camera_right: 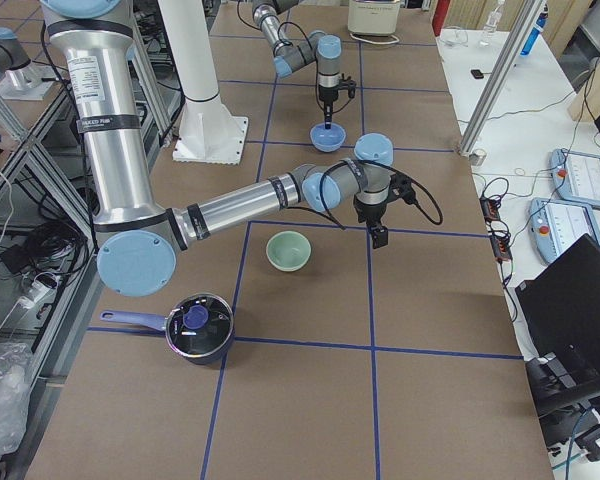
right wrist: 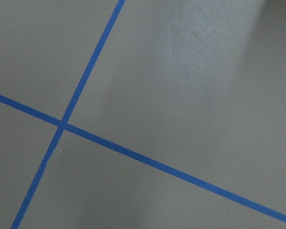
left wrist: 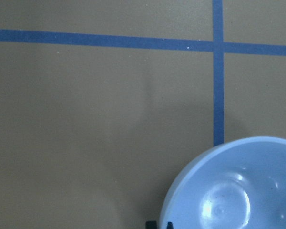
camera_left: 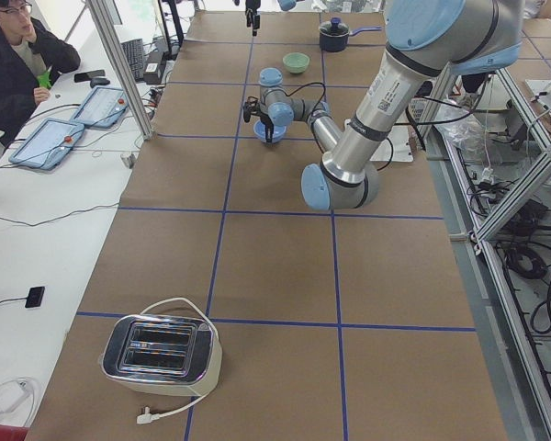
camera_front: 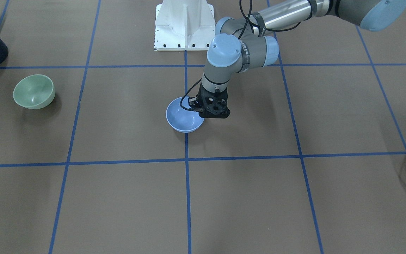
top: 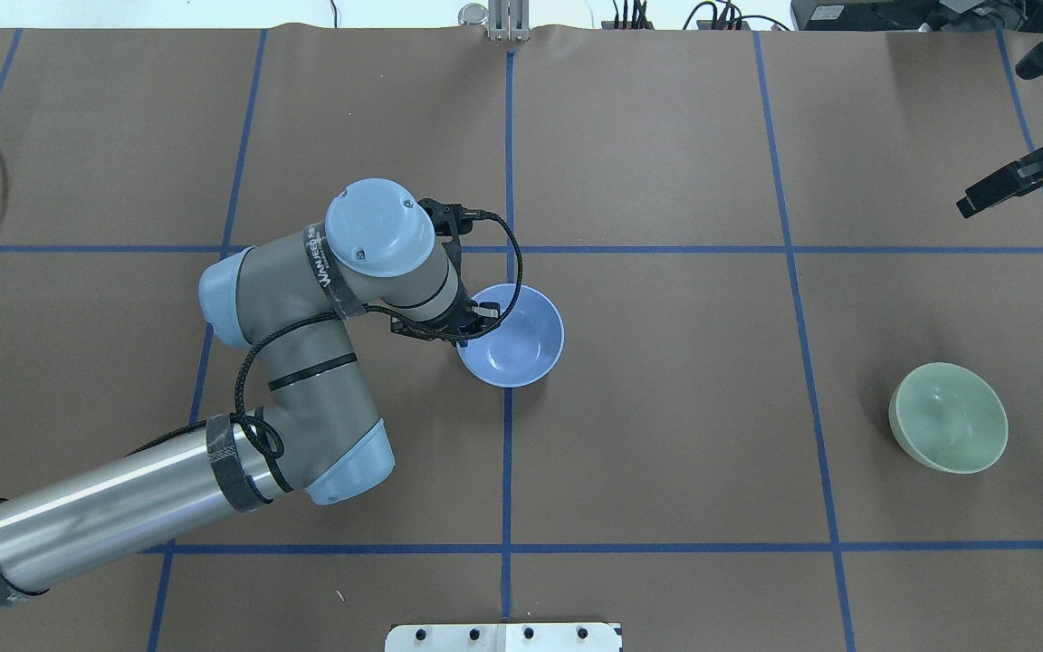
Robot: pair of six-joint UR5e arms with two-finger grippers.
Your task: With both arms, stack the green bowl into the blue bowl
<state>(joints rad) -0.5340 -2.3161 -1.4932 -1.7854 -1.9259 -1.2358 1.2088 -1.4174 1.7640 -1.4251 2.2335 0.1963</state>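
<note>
Pale green bowl (top: 949, 418) well apart from blue bowl (top: 521, 340)

No text read with certainty. White lettering printed on black band (top: 329, 274) around left arm (top: 304, 389) wrist joint, overhead view: blurred, not legible. Same band lettering glimpsed in front-facing view: too small. Dark label strip (camera_right: 99, 122) seen on right arm (camera_right: 115, 170) upright tube, exterior right view: letters not resolved.
</note>
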